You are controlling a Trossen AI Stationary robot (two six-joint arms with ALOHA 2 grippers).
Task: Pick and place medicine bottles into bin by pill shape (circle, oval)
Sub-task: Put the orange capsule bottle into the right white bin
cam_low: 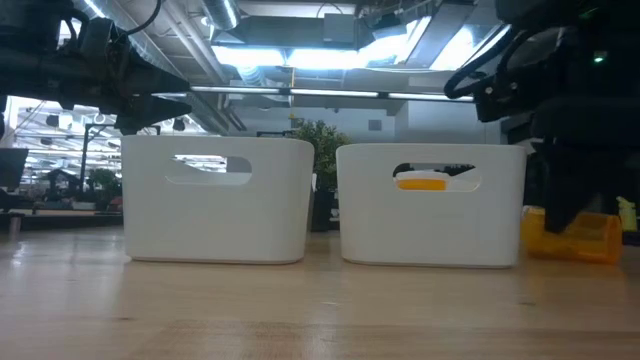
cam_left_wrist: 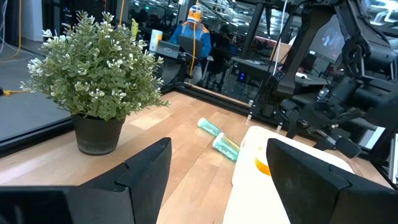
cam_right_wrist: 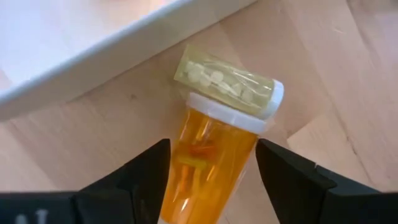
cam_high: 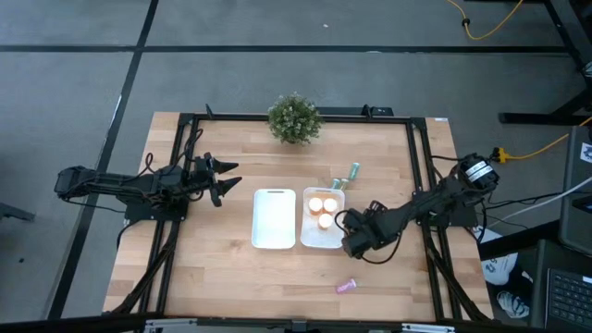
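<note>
Two white bins stand side by side mid-table. The left bin (cam_high: pixel 274 219) shows nothing inside; the right bin (cam_high: pixel 324 242) holds three orange bottles (cam_high: pixel 323 211) standing upright. My right gripper (cam_high: pixel 354 246) hangs by that bin's near right corner, open over an orange bottle (cam_right_wrist: pixel 208 155) with a white cap (cam_right_wrist: pixel 227 115). A pale bottle of round pills (cam_right_wrist: pixel 227 84) lies on its side on the table just beyond the cap. Two teal bottles (cam_high: pixel 347 175) lie behind the right bin, and a pink bottle (cam_high: pixel 346 286) lies near the front edge. My left gripper (cam_high: pixel 227 178) waits open at the left. My right gripper is open, with the orange bottle's body (cam_right_wrist: pixel 186 162) between its two fingers, below the white cap. The fingers come steeply from above and lie across the bottle. In the low view the bottle (cam_low: pixel 570 238) lies about level, on the table.
A potted plant (cam_high: pixel 294 118) stands at the far edge, behind the bins. A dark frame (cam_high: pixel 416 166) runs round the tabletop. Bare wood shows in front of the bins and to their left.
</note>
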